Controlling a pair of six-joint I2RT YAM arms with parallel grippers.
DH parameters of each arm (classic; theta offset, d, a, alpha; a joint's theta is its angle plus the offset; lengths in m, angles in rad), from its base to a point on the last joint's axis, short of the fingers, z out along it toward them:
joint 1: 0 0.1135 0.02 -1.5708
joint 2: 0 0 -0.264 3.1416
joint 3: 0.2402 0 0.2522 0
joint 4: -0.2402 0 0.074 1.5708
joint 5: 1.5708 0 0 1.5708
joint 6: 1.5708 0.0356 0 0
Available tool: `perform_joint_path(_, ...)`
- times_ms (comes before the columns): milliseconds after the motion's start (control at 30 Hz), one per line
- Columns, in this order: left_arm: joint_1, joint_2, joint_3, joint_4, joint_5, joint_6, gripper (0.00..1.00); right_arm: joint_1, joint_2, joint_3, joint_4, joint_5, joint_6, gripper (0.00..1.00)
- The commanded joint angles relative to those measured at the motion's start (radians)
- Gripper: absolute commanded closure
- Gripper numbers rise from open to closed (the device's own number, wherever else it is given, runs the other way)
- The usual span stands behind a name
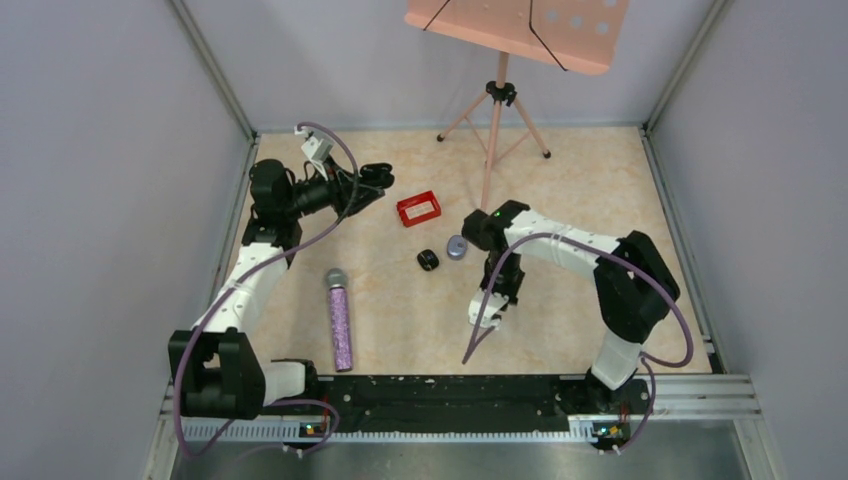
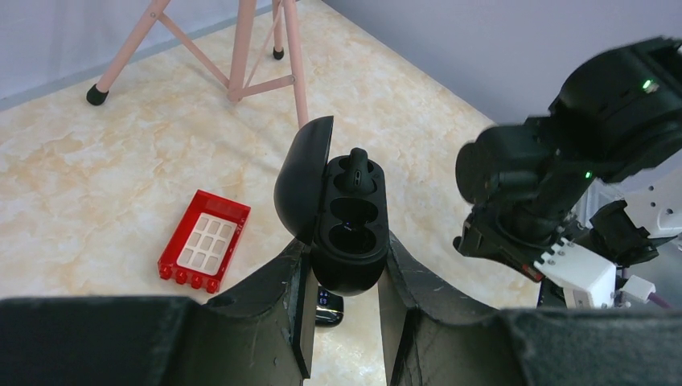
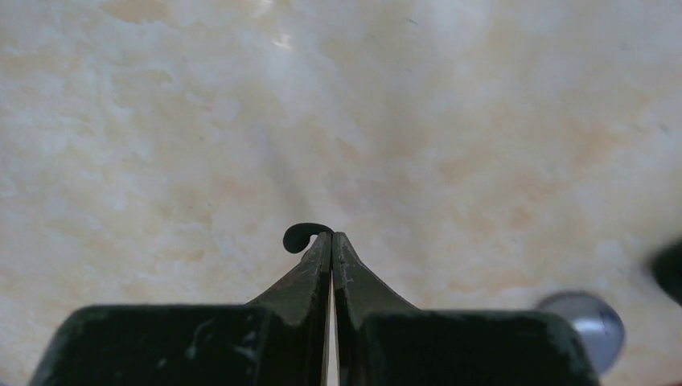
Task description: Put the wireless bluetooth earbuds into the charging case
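Left gripper (image 2: pixel 346 269) is clamped on the open black charging case (image 2: pixel 347 233). Only its wrist view, at centre frame, shows one black earbud (image 2: pixel 359 170) seated in the upper socket. Right gripper (image 3: pixel 331 236), at the lower centre of its own view, is pressed fully together with a tiny black curl (image 3: pixel 296 238) at its tips; whether it is gripped I cannot tell.

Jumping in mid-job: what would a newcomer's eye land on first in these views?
First, the open black charging case clamped in the left gripper at back left, with one black earbud seated in it and its other socket empty. Next, the salmon-pink music stand at the back and the glittery purple microphone lying front-left.
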Motion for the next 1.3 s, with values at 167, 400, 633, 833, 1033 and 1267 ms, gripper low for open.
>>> perform_joint_path(167, 0.004, 0.014, 0.015, 0.073, 0.003, -0.049, 1.0, -0.114, -0.012, 0.185, -0.04, -0.297, 0.397, 1.0)
perform_joint_path(400, -0.009, 0.03, -0.011, 0.097, -0.002, -0.062, 1.0, -0.212, -0.009, 0.353, 0.283, -0.559, 1.135, 1.0)
perform_joint_path(633, -0.039, 0.087, 0.029, 0.116, 0.003, -0.073, 1.0, -0.211, -0.148, 0.244, 0.607, -0.502, 1.448, 1.0)
perform_joint_path(833, -0.037, 0.076, 0.005, 0.11, -0.013, -0.091, 1.0, -0.211, 0.018, 0.226, 0.288, -0.47, 1.132, 0.87)
perform_joint_path(1033, -0.031, 0.047, -0.023, 0.073, -0.021, -0.059, 1.0, -0.21, 0.169, 0.296, 0.176, -0.384, 0.937, 0.77)
perform_joint_path(1267, -0.024, 0.037, -0.009, 0.039, -0.019, -0.026, 1.0, -0.207, 0.285, 0.369, 0.097, -0.34, 0.807, 0.74)
